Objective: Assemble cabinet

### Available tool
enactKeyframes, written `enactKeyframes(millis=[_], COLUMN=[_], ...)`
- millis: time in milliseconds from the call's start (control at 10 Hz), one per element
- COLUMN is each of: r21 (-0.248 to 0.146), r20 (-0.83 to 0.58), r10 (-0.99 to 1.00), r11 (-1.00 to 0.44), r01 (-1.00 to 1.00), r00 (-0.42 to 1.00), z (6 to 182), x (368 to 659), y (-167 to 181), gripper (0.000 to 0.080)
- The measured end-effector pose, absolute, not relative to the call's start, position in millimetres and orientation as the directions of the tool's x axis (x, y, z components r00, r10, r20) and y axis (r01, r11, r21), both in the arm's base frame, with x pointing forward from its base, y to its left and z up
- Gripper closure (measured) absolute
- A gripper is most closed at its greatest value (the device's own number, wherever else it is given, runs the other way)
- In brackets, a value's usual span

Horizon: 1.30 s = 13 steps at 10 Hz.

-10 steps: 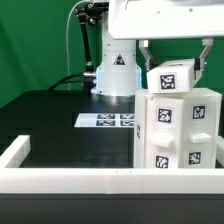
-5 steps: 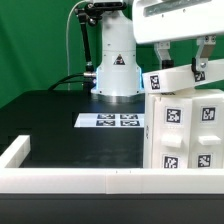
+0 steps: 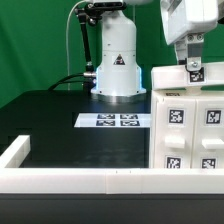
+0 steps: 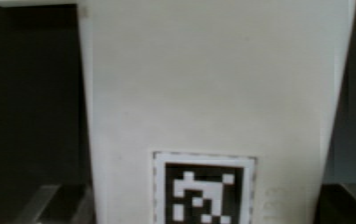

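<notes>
The cabinet (image 3: 188,130), a big white box with black-and-white tags on its faces, stands at the exterior view's right, partly cut off by the frame edge. My gripper (image 3: 193,70) comes down from above onto its top edge. In the wrist view the white top part on the cabinet (image 4: 201,90) with one tag fills the picture. It sits between my dark fingers (image 4: 59,203), and my gripper (image 4: 201,202) is closed on it. The drawer blocks can be told apart from the box.
The marker board (image 3: 112,121) lies flat on the black table in front of the robot base (image 3: 116,70). A long low white rail (image 3: 80,180) runs along the front, with a short arm at the exterior view's left (image 3: 15,150).
The gripper and the cabinet have moved toward the exterior view's right. The tagged top part still lies on top.
</notes>
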<state>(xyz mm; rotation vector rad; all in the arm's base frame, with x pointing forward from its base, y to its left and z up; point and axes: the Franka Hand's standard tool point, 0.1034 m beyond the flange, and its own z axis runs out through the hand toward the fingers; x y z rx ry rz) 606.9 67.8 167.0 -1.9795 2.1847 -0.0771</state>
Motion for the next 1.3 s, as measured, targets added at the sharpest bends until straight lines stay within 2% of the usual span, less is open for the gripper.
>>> enactKeyframes(millis=[100,200,300,400,500,600,800,900,1000,1300], r21=[-0.157,-0.161,-0.163,-0.189,-0.210,-0.201,-0.203,-0.202,-0.209,-0.212], r20=[-0.127,-0.121,-0.121,-0.130,-0.147,-0.141,-0.127,-0.067,-0.038,0.029], r10=[-0.980,-0.986,-0.986,-0.990,-0.988,-0.989,-0.992,-0.980,-0.951,-0.800], r11=[0.171,0.131,0.130,0.072,0.075,0.068,0.018,-0.169,-0.292,-0.590], r01=[-0.973,-0.978,-0.978,-0.979,-0.975,-0.977,-0.979,-0.965,-0.933,-0.779], r00=[-0.152,-0.113,-0.111,-0.048,-0.045,-0.040,0.008,0.186,0.306,0.599], z=[165.7,165.7,166.6,185.2,199.8,192.9,190.9,188.6,188.4,187.0], x=[606,606,607,609,611,608,608,609,611,613], y=[71,71,71,71,73,73,73,74,75,74], gripper=[0.0180,0.0049,0.0010,0.0002,0.0002,0.0002,0.0002,0.0002,0.0002,0.0002])
